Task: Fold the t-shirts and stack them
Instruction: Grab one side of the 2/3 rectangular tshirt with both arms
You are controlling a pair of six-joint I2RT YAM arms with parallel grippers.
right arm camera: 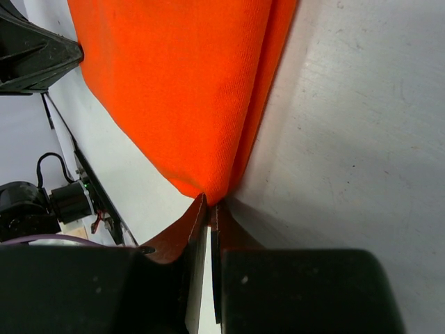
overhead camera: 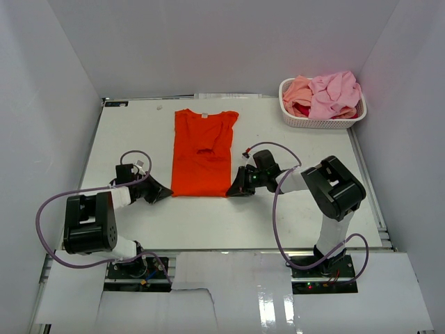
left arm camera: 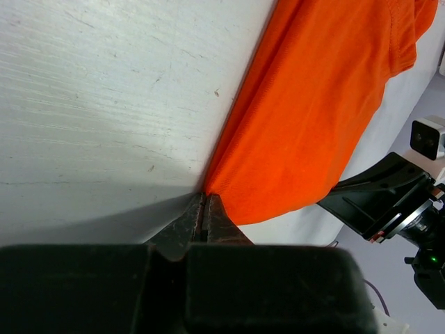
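Note:
A bright orange-red t-shirt point(overhead camera: 201, 149) lies on the white table point(overhead camera: 132, 132), folded lengthwise into a long strip with the collar at the far end. My left gripper point(overhead camera: 165, 191) sits low at its near left corner; in the left wrist view the gripper point(left arm camera: 204, 197) is shut, its tips pinching the corner of the shirt point(left arm camera: 313, 104). My right gripper point(overhead camera: 233, 191) is at the near right corner, and in the right wrist view the gripper point(right arm camera: 211, 203) is shut with the shirt's point(right arm camera: 181, 83) corner running in between the tips. More t-shirts, pink point(overhead camera: 334, 94) and salmon point(overhead camera: 297, 92), fill a basket.
The white perforated basket point(overhead camera: 321, 122) stands at the table's far right corner, with a dark red cloth point(overhead camera: 302, 110) partly buried in it. White walls enclose the table on three sides. Cables loop from both arms over the near table.

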